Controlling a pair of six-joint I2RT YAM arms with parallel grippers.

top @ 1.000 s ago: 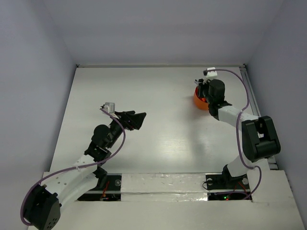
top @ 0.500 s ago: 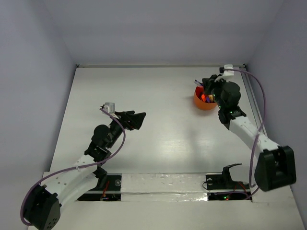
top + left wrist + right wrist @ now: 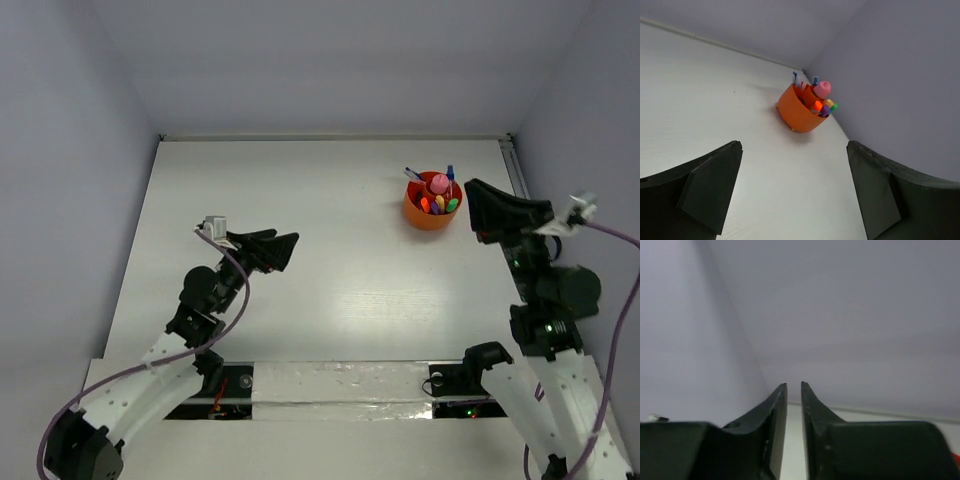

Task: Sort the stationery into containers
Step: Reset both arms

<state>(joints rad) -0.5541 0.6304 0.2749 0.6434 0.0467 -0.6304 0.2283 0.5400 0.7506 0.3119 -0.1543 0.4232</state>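
R gripper [image 3: 470, 186]: raised off the table, just right of the orange cup, not touching it; tips point up-left twd back wall; wrist view shows jaws almost together, only a thin slit betw the fingers [image 3: 774, 410], nothing held
L gripper [image 3: 283, 243]: raised well over left-centre of table, well apart from the cup; jaws spread wide, empty; wrist view frames the cup betw its two dark fingers [image 3: 710, 190]
Orange cup [image 3: 430, 217]: small, round, upright on table at far right, near back edge and near the corner of the walls
Pink knob [image 3: 439, 184]: stands at centre of cup, top above the rim
Highlighters [image 3: 441, 205]: standing in cup w/ coloured ends up; orange, purple, green and yellow ends seen, bunched on near-right side of knob; bodies hidden by cup wall
Blue pens [image 3: 450, 172]: thin, upright in cup, tops poking above rim; one at back right, another at back left, leaning outward
Table [image 3: 340, 290]: white, flat; cup is the only loose thing seen on it
Walls [image 3: 330, 70]: plain pale grey-lilac at back and both sides
Cables [image 3: 243, 290]: purple, one running along each arm; on R arm it loops out past the wrist
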